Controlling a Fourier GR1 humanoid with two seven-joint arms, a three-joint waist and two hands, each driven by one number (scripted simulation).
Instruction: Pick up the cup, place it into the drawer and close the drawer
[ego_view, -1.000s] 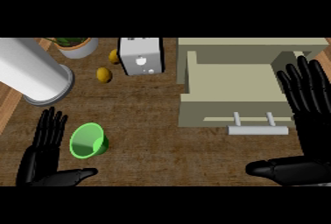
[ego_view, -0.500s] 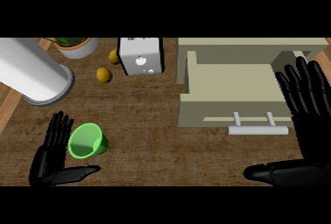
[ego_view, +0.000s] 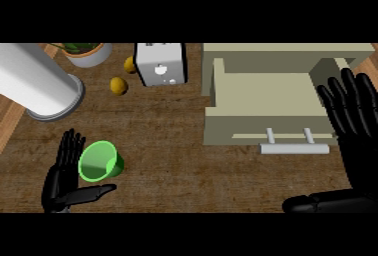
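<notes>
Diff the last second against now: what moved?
The left hand slid slightly to the right and now sits open beside the cup, fingers along its left side, nothing gripped. The cup, open drawer and right hand stayed put.

Both hands (ego_view: 65, 175) (ego_view: 354, 130) open, fingers straight, palms inward.

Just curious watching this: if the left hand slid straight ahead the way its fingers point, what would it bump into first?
Probably the big white cylinder. The left hand points up the view, with the green cup just beside its fingers, not ahead. Heights are hard to judge from above.
</notes>
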